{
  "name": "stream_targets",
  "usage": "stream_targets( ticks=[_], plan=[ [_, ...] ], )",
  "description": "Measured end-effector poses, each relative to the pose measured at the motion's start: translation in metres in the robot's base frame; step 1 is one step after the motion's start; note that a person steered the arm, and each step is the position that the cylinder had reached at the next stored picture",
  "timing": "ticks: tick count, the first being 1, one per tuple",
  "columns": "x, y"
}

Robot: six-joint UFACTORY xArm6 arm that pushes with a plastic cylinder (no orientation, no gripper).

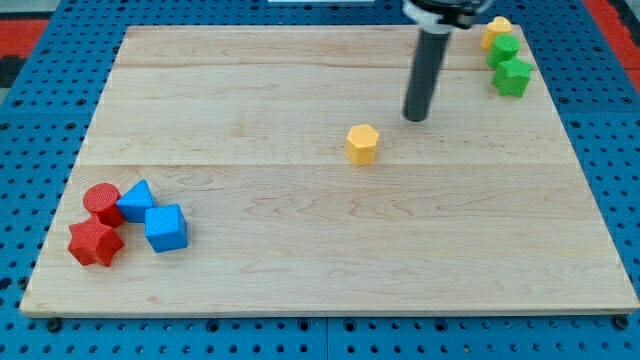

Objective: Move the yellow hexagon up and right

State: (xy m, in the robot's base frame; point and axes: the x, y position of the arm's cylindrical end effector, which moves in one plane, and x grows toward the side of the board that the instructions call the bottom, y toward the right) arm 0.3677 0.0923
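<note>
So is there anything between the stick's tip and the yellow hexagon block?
No, only bare wooden board lies between my tip and the yellow hexagon block in the camera view.

A robotics lab test bench. A pale wooden table (330, 270) lies on a blue perforated mat (600, 110), with red matting (30, 30) at the view's top corners. Small coloured plastic blocks sit in clusters, and a dark robot rod (425, 70) stands above the wood.

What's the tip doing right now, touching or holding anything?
My tip: no gripper, holds nothing; it sits up and right of the yellow hexagon, apart from it, touching no block.
</note>
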Motion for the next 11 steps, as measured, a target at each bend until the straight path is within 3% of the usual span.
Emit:
stream_targets(
  ticks=[2,4,7,9,11],
  plan=[
    [0.007,-0.062],
    [0.068,-0.062],
    [0.08,-0.062],
    [0.116,-0.058],
    [0.109,-0.035]
  ],
)
